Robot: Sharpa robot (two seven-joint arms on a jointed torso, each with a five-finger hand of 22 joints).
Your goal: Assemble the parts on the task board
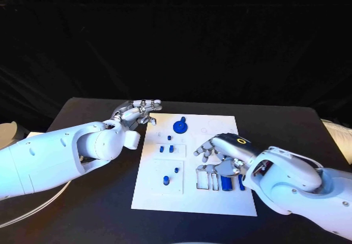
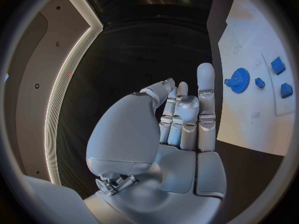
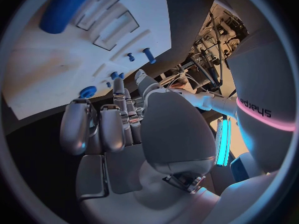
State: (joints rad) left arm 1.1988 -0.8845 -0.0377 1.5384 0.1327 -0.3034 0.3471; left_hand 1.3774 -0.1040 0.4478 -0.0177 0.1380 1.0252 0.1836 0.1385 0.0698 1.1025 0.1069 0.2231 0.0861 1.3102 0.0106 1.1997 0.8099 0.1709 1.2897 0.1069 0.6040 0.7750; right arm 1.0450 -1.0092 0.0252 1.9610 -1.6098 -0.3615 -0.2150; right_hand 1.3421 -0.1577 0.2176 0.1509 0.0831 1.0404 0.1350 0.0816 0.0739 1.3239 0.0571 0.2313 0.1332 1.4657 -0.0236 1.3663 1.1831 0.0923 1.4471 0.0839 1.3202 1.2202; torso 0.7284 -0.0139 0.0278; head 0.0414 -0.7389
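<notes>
The white task board (image 1: 194,198) lies in the middle of the black table. A blue gear (image 1: 180,125) sits near its far edge, and small blue parts (image 1: 162,149) lie along its left half. Blue blocks (image 1: 226,182) sit beside empty slots near its right side. My left hand (image 1: 138,112) hovers at the board's far left corner, fingers stretched out and holding nothing; the left wrist view shows that hand (image 2: 181,119) beside the gear (image 2: 238,79). My right hand (image 1: 224,152) hangs above the slots with loosely spread fingers and holds nothing; the right wrist view shows the hand (image 3: 118,124) and a blue peg (image 3: 149,55).
Bare black table (image 1: 88,213) surrounds the board on all sides. A pale cable (image 1: 29,211) curves across the table's near left. A white object (image 1: 337,132) sits at the right edge.
</notes>
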